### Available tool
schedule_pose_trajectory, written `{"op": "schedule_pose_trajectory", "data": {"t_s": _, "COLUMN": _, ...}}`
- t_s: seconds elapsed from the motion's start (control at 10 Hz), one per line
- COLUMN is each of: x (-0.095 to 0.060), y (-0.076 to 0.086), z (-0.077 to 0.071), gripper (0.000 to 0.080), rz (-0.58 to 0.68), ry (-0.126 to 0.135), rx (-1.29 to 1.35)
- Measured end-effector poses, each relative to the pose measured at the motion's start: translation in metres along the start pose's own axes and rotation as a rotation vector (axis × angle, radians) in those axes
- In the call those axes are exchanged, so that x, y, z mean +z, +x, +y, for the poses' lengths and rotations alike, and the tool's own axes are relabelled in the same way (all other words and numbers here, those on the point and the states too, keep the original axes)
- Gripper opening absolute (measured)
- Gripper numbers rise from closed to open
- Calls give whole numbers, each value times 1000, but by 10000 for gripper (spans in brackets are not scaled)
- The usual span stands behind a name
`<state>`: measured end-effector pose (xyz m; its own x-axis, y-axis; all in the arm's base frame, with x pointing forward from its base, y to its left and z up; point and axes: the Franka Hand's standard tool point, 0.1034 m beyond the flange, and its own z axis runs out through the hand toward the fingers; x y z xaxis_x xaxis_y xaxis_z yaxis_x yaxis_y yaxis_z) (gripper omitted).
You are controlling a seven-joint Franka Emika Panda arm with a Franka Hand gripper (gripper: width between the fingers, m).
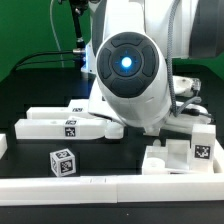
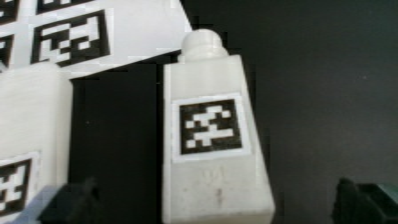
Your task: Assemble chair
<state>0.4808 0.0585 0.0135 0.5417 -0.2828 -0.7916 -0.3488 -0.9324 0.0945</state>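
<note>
Jaws spread wide: the gripper [image 2: 217, 203] hangs over a white chair leg [image 2: 214, 120], with a dark fingertip [image 2: 71, 200] on either side and gaps showing. The leg lies on the black table [image 2: 302, 60], tag up, beside another white piece [image 2: 32, 130], with the marker board [image 2: 80, 35] just past them. In the exterior view the arm [image 1: 125, 65] hides the middle, and a tagged cube [image 1: 62, 160] sits near, on the exterior view's left.

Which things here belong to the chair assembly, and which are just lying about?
Chair job: leg; long slab; tagged cube; pieces at the exterior view's right; open gripper straddling the leg.
Lying about: cables; front rail.
</note>
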Motion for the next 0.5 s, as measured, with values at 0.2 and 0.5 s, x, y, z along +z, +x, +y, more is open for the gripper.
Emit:
{"op": "schedule_pose_trajectory", "data": {"t_s": 0.2, "x": 2, "y": 0, "z": 2, "gripper": 649, "rz": -3, "ry": 0, "rx": 9}}
{"op": "schedule_pose_trajectory", "data": {"t_s": 0.5, "x": 1, "y": 1, "z": 3, "gripper": 392, "rz": -3, "ry": 1, "rx": 10}}
